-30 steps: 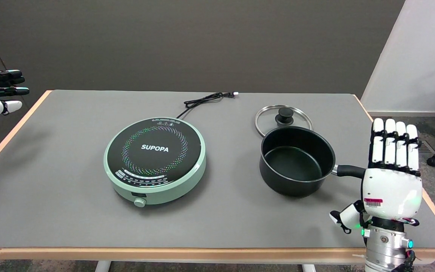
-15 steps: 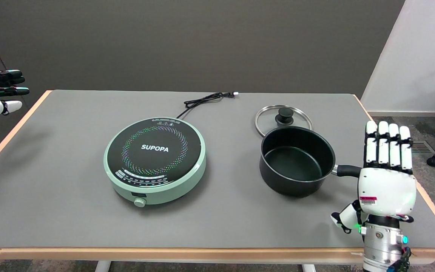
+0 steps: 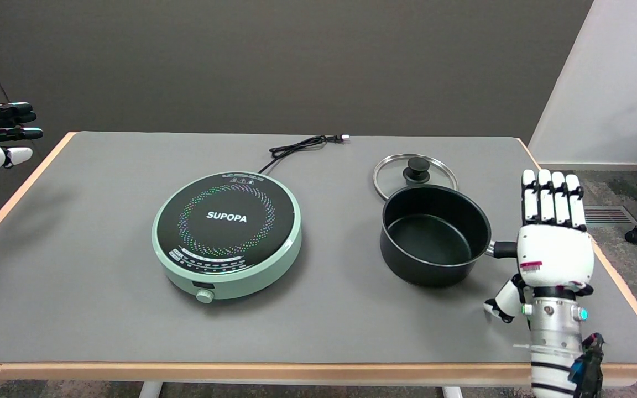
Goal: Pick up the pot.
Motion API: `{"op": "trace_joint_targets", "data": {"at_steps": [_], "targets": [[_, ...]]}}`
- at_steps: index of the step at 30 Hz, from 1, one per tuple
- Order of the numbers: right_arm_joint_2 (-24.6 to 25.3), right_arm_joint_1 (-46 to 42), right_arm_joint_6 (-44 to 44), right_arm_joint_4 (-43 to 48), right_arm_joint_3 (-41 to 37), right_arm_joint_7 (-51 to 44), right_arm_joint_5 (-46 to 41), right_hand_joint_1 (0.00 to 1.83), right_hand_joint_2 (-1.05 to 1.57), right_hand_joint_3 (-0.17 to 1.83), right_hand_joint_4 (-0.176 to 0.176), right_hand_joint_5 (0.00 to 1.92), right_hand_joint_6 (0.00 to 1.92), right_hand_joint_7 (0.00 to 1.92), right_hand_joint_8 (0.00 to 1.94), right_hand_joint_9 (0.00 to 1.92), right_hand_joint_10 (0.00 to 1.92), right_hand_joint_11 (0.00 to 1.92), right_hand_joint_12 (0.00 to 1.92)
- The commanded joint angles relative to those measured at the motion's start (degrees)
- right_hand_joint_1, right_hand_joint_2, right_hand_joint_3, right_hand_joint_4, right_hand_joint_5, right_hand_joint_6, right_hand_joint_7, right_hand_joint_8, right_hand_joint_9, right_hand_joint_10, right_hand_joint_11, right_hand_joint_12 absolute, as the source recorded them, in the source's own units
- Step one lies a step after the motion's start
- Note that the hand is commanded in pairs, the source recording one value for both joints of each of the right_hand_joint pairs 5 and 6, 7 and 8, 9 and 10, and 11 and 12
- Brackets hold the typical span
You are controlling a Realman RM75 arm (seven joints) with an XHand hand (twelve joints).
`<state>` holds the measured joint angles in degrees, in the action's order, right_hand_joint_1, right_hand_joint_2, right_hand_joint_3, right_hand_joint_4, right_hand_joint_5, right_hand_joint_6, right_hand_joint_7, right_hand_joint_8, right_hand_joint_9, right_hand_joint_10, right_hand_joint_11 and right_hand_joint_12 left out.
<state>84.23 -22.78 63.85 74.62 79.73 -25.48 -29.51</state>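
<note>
Pot [image 3: 433, 236] sits lidless on bench [image 3: 75, 309], right of centre, handle [image 3: 504, 250] pointing right; robot hand [image 3: 554, 258] released, fingers straight and thumb splayed, poised over the handle, presumably to wrap it.

Empty black pot [image 3: 433, 236], upright, lidless

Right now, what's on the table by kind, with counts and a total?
Pot: 1
Lid: 1
Cooker: 1
Total: 3, the cooker's cord not counted apart.
</note>
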Motion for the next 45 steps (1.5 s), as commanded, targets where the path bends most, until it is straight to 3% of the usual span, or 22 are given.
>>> {"op": "trace_joint_targets", "data": {"at_steps": [1,11,37,45], "targets": [[0.8,-1.4,-16.0,12.1,-6.4,-4.7,-1.3,1.23,-0.82,1.11,-0.03,0.02,0.02,0.02,0.02,0.02,0.02,0.02,0.02],[4.4,-5.6,-16.0,15.3,-5.9,-7.3,-3.9,1.23,-0.82,1.15,-0.041,0.02,0.02,0.02,0.02,0.02,0.02,0.02,0.02],[1.2,-1.9,-26.7,16.0,-8.4,-7.3,-10.9,1.22,-0.8,1.18,-0.04,0.01,0.01,0.01,0.01,0.01,0.01,0.01,0.01],[1.1,-0.8,-29.5,15.8,-9.3,-7.3,-10.9,1.21,-0.71,1.12,-0.007,0.01,0.01,0.01,0.01,0.01,0.01,0.01,0.01]]}}
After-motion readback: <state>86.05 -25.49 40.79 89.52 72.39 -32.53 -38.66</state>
